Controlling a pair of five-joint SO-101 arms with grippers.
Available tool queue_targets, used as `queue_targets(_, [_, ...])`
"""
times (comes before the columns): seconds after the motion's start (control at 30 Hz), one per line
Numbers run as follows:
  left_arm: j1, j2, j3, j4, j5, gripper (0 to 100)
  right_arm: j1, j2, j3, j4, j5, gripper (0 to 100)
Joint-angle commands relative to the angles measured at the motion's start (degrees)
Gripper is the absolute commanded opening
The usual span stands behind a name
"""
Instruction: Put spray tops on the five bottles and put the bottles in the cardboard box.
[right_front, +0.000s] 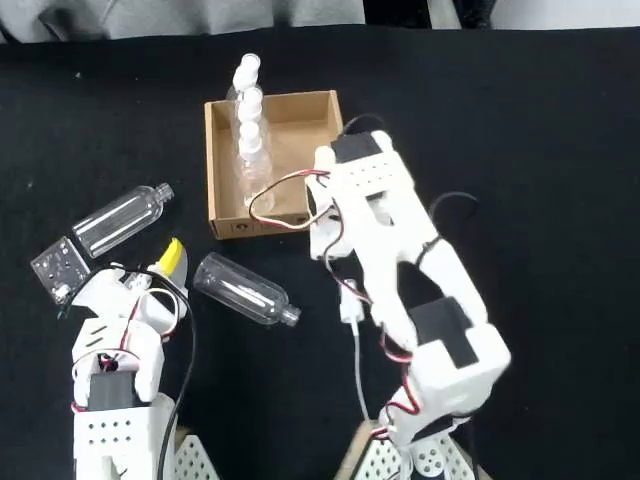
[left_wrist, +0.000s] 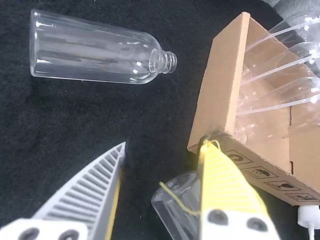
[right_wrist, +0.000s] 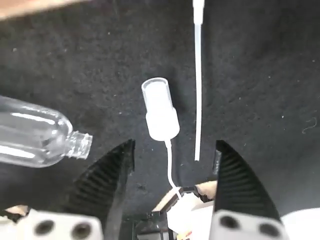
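While three capped bottles (right_front: 252, 150) sit in a row along the left wall of the cardboard box (right_front: 305, 115), two more lie without tops on the black surface (right_front: 540, 150): in the high view one bare bottle (right_front: 125, 218) lies off the box's left wall with its neck turned toward the box, and a second bare bottle (right_front: 245, 290) lies just in front of the box's near wall, its neck pointing away from the box. A spray top (right_front: 350, 305) lies on the surface beyond the box's near right corner, apart from the box. The left arm (right_front: 115, 340) is well in front of the box's left side, and the right arm (right_front: 400, 250) reaches over the box's near right corner. From the left wrist view, the left tool (left_wrist: 164, 146) is spread wide and grasps nothing. Its yellow finger ends right at the box's near corner, the bare bottle lies off the box's wall beyond the ribbed finger, and the base of the second bare bottle shows between the fingers. Inside the box the capped bottles' thin tubes run side by side. From the right wrist view, the right tool (right_wrist: 175, 145) is also released and holds nothing. The spray top lies on the surface between its two black fingers, touching neither. A second spray top (right_wrist: 198, 75) with a long straight tube lies just beside it, and the second bare bottle's open neck lies off the other finger.
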Motion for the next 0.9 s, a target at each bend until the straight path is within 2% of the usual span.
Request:
queue_targets(0.0, [-0.7,-0.5,-0.8,-1.1,-0.7,21,-1.5,-8.2,0.4,1.6,-0.7,21.2])
queue_targets(0.23, [-0.7,-0.5,-0.8,-1.1,-0.7,21,-6.9,-14.9,3.9,1.6,-0.4,21.2])
queue_targets(0.7, [-0.7,-0.5,-0.8,-1.1,-0.7,21,-15.6,-25.7,5.9,1.2,16.9,21.2])
queue_targets(0.87, [-0.7,-0.5,-0.8,-1.1,-0.7,21,-17.4,-25.8,6.0,-2.1,22.3,21.2])
